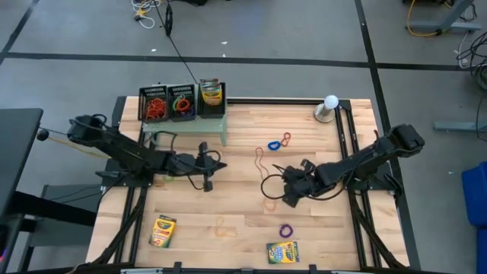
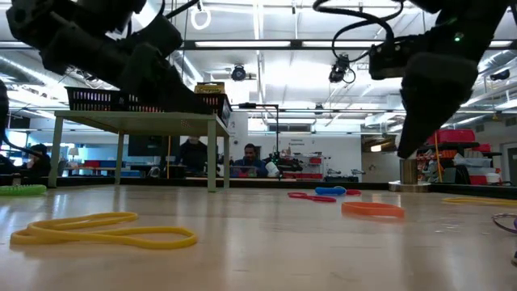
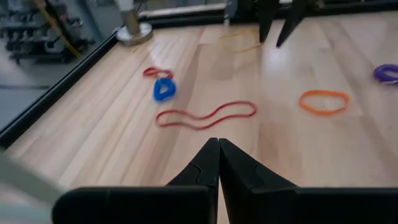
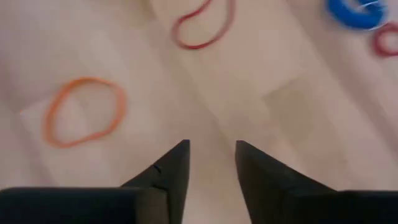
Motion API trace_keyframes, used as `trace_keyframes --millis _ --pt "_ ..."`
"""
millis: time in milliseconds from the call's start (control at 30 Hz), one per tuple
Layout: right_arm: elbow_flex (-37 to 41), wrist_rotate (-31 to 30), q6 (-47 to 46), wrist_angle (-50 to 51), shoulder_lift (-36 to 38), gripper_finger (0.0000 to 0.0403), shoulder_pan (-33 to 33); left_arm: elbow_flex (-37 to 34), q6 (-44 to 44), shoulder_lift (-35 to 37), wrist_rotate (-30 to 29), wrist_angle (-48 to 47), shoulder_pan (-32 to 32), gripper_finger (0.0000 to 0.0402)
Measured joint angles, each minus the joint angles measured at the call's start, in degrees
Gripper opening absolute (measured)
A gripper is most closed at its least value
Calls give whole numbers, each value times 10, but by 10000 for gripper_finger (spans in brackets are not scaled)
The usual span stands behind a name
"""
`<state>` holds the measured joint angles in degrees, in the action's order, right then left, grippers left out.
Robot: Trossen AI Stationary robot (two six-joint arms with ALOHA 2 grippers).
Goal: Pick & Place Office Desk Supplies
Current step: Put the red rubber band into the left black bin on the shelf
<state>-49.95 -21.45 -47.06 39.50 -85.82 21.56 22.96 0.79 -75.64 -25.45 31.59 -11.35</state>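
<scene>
**Orange band beside my right fingers**

Pale wooden planks of the table (image 1: 228, 175) carried scattered bands. My right fingers (image 4: 211, 163) stood parted over bare wood, holding nothing. Nearest lay the orange rubber band (image 4: 84, 111), flat on the table, off to one side of the tips and apart from them, its loop only slightly elongated. My right arm was plainly the nearer. My left fingers (image 3: 217, 165) were pressed together, empty, waiting near the pale green stand (image 1: 186, 125).
</scene>
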Motion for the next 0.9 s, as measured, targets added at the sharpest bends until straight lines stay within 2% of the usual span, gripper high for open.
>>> trace_keyframes --millis 167,300,467,567,900 --pt "0 31 -30 -9 0 171 8 0 27 -51 26 69 0 10" --pt "0 45 -46 -40 0 184 16 0 32 -76 47 99 0 10" --pt "-1 38 -15 -145 -20 185 51 0 29 -91 50 106 -15 10" --pt "-13 31 22 -156 -53 185 54 0 30 -99 46 109 -32 10" --pt "-19 -21 83 -206 -118 156 1 0 -48 -117 60 111 -56 10"
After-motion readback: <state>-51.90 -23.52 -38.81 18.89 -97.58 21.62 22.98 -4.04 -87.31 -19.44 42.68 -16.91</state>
